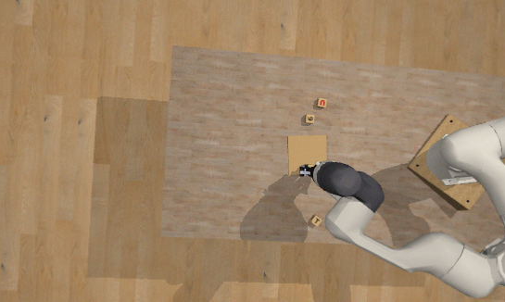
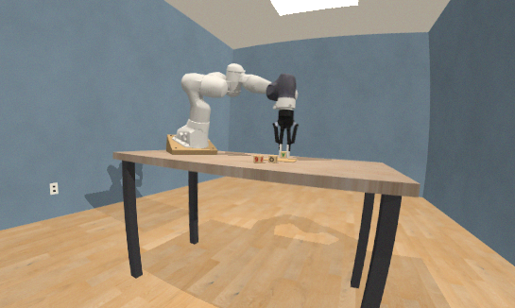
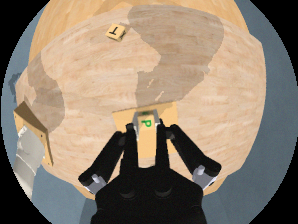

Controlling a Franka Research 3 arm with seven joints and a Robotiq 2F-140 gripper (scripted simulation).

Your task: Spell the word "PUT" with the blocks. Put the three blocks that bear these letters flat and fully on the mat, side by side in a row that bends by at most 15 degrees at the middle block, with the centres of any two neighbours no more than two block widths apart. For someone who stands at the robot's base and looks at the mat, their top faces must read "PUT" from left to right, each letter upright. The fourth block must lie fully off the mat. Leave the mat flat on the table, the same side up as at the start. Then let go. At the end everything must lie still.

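Observation:
My gripper [image 1: 305,170] stands over the middle of the near edge of the tan mat [image 1: 308,154]. It is shut on a wooden block with a green P. In the side view this block [image 2: 283,154] is at the mat's surface under the fingers; I cannot tell whether it touches. A block with a red U [image 1: 321,103] and a block with a dark round character [image 1: 309,119] lie on the table beyond the mat. The T block [image 1: 316,220] lies on the table off the mat, near the table's edge, and shows in the wrist view [image 3: 116,31].
The robot's wooden base plate [image 1: 448,162] sits at the right of the table. My arm [image 1: 355,195] reaches over the table between the mat and the T block. The table edge runs just past the T block.

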